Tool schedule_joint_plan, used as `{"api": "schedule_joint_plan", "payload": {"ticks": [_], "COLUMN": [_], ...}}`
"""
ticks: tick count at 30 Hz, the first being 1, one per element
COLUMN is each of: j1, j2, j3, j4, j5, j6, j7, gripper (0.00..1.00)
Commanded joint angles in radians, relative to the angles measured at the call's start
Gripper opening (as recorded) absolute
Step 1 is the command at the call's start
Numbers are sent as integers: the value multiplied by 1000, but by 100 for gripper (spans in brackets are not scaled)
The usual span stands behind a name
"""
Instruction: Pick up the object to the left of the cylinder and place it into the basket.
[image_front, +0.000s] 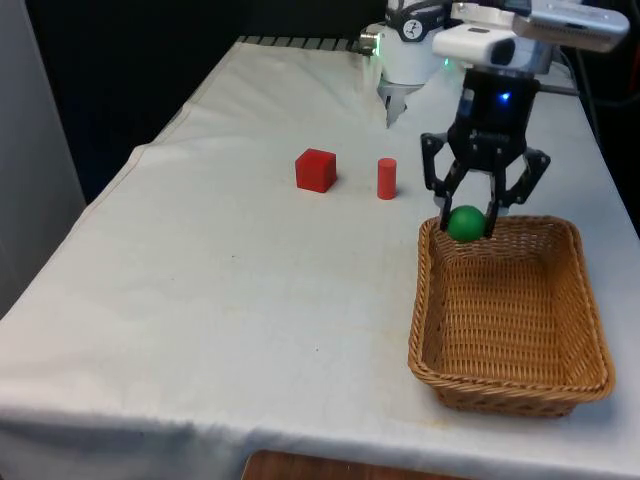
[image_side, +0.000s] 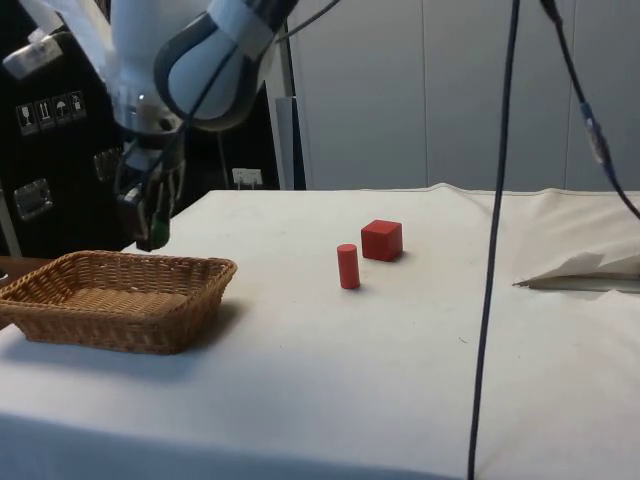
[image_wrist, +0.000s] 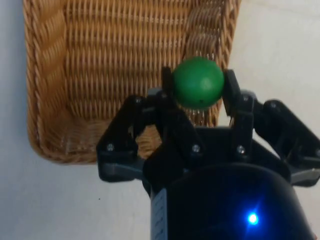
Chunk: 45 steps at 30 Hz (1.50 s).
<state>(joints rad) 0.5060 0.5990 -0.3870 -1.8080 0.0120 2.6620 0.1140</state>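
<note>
Nearest us on the desk (image_front: 200, 330) we see the basket (image_front: 560, 385), above whose far rim, at the front view's left corner, the gripper (image_front: 467, 222) hangs with its fingers (image_wrist: 231, 90) clasping the ball (image_front: 466, 223), while farther off stand the cylinder (image_front: 387, 179) and the cube (image_front: 316, 170) beside it.

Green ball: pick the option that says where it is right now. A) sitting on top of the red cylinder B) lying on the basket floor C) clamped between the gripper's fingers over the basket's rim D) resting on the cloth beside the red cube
C: the gripper is shut on the green ball, held above the wicker basket at its rim.
</note>
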Motion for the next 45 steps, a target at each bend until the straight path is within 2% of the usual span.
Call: {"api": "schedule_joint_plan", "payload": {"ticks": [1, 7, 8, 9, 15, 16, 17, 22, 24, 25, 26, 31, 33, 34, 35, 41, 42, 45], "j1": [-8, -8, 1, -8, -12, 1, -13, -12, -10, -1, -9, -4, -7, 0, -8, -4, 0, -2], "j2": [13, 70, 63, 78, 141, 129, 149, 193, 200, 203, 202, 212, 222, 212, 227, 238, 241, 238], "j3": [15, 24, 11, 25, 37, 17, 38, 37, 34, 21, 33, 30, 34, 23, 36, 32, 26, 28], "j4": [25, 105, 94, 114, 171, 158, 178, 212, 218, 217, 219, 220, 221, 218, 221, 223, 222, 222], "j5": [13, 17, 7, 18, 44, 29, 48, 71, 73, 65, 72, 71, 74, 65, 75, 77, 73, 75], "j6": [-13, -26, -18, -26, -9, -15, -6, 0, -2, -5, -2, 1, 8, -6, 11, 22, 23, 20], "j7": [-11, -7, 1, -7, -16, -2, -18, -23, -22, -12, -21, -15, -13, -10, -12, -8, -4, -6], "gripper": [0, 0, 0, 0, 0, 0, 0, 0, 0, 0, 0, 0, 0, 0, 0, 0, 0, 0]}}
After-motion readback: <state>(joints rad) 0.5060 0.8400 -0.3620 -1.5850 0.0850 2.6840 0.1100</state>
